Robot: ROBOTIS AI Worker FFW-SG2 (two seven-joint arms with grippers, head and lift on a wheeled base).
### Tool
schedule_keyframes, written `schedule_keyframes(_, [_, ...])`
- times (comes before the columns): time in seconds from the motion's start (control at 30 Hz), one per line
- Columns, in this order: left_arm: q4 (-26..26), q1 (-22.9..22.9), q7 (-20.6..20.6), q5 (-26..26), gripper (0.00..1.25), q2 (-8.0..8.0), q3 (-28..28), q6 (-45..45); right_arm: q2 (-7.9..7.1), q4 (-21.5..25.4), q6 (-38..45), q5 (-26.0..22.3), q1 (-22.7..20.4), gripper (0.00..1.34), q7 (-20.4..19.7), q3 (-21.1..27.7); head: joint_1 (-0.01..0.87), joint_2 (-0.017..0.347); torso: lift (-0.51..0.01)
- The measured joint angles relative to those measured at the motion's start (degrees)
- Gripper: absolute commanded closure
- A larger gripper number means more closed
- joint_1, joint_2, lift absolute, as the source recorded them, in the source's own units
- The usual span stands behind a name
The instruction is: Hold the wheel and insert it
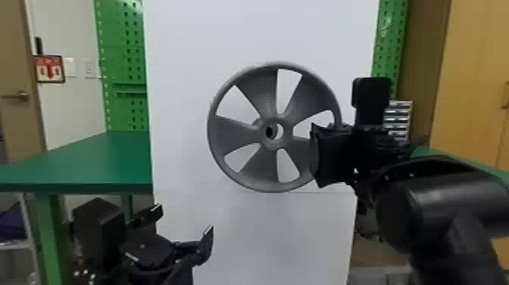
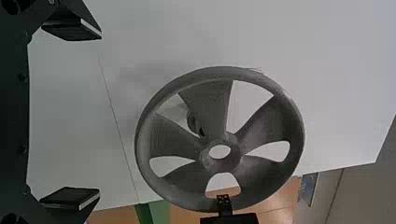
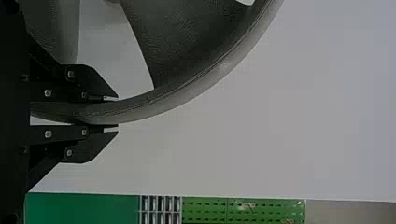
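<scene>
The grey spoked wheel [image 1: 246,130] stands upright before the white panel, its right rim between the fingers of my right gripper [image 1: 315,153]. In the right wrist view, the right gripper [image 3: 111,112] is shut on the rim of the wheel [image 3: 177,95]. Low at the left, my left gripper [image 1: 183,229] is open and apart from the wheel. Nothing lies between the fingers of the left gripper [image 2: 84,114] in its wrist view, with the wheel [image 2: 182,137] beyond them. Behind the spokes, a small round mount [image 2: 192,122] shows on the panel, offset from the hub.
The white panel [image 1: 181,94] rises behind the wheel. A green table [image 1: 91,163] is on the left, and green pegboards [image 1: 123,64] flank the panel. Small drawers [image 1: 399,117] stand behind the right arm.
</scene>
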State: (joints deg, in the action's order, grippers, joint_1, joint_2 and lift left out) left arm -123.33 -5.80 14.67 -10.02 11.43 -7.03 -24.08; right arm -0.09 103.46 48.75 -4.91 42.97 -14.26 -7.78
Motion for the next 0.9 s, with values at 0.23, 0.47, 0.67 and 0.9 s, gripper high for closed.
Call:
schedule_keyframes(0.23, [0.11, -0.12, 0.00, 0.00, 0.10, 0.00, -0.06, 0.00, 0.00, -1.94, -0.68, -0.01, 1.11, 1.17, 0.00, -0.35, 0.210, 0.009, -0.442])
schedule_keyframes(0.47, [0.11, -0.19, 0.00, -0.01, 0.10, 0.00, -0.15, 0.00, 0.00, -3.88, -1.25, -0.03, 2.14, 1.17, 0.00, -0.55, 0.210, 0.009, -0.442])
schedule_keyframes(0.67, [0.13, -0.26, 0.00, -0.01, 0.10, 0.00, -0.24, 0.00, 0.00, -5.88, -1.50, -0.17, 2.85, 1.17, 0.00, -0.65, 0.210, 0.009, -0.442])
schedule_keyframes(0.9, [0.20, -0.28, 0.00, -0.05, 0.10, 0.00, -0.26, 0.00, 0.00, -7.61, -2.02, -0.30, 3.37, 1.17, 0.02, -0.95, 0.210, 0.009, -0.442])
